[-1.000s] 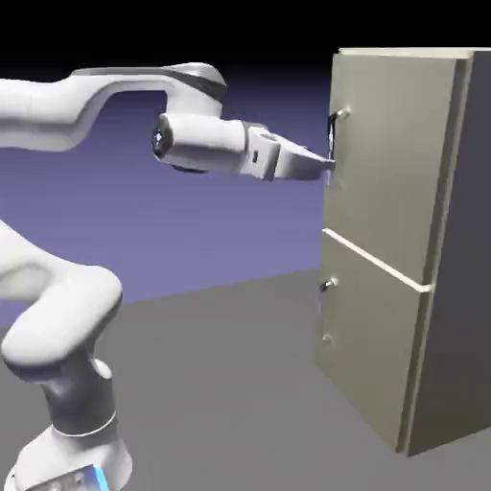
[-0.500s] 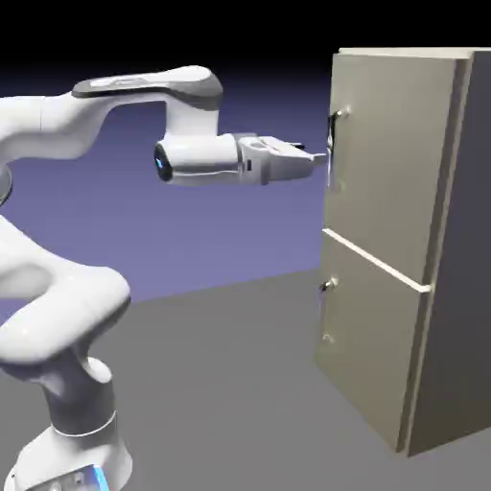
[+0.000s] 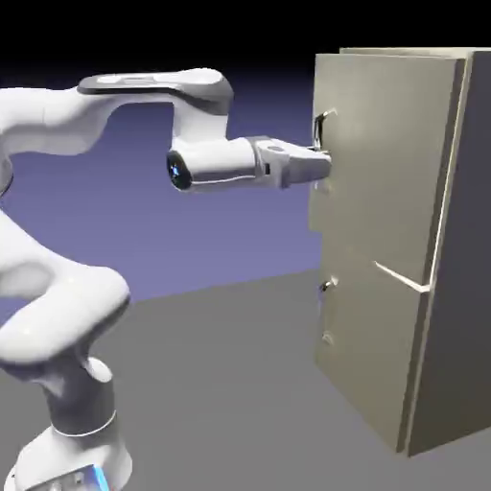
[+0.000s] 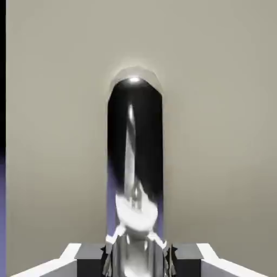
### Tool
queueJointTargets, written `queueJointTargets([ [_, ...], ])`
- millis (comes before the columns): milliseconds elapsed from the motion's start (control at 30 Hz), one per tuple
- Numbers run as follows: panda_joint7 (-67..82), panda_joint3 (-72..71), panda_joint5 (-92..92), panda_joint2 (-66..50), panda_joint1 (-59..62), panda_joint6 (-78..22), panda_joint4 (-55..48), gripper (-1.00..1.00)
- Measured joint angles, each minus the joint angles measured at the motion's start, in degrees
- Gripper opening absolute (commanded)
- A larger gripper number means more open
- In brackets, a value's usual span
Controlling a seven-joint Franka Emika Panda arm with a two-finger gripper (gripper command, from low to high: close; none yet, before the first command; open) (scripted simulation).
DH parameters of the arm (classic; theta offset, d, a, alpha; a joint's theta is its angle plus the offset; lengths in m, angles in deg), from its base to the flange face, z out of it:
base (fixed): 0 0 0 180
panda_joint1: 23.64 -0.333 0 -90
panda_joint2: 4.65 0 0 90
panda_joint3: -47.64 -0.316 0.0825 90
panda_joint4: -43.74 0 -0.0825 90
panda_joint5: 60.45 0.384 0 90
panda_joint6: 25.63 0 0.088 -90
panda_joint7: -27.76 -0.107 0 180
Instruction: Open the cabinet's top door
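Note:
The tall beige cabinet (image 3: 453,288) stands at the exterior view's right. Its top door (image 3: 384,163) is swung out a little, its free edge standing proud of the lower door (image 3: 369,355). The slim metal bar handle (image 3: 323,123) runs down that free edge. My gripper (image 3: 324,163) reaches in level from the left and is shut on the handle. In the hand view the shiny handle (image 4: 134,146) rises between my grey fingertips (image 4: 93,255), with the gripper (image 4: 135,254) closed around its base against the beige door panel (image 4: 216,135).
The lower door carries a slim bar handle near its left edge. Grey floor stretches between the robot's base and the cabinet. The arm's elbow (image 3: 58,316) bulges at the lower left.
The gripper went from open to shut on the handle. The top door's free edge has since swung out to the left, and the hand moved with it.

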Motion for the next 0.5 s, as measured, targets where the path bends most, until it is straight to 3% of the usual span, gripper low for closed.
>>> queueJointTargets([
  [500, -7.06, 31.16, -34.26, 7.31, -10.80, -28.31, 14.11, -1.00],
])
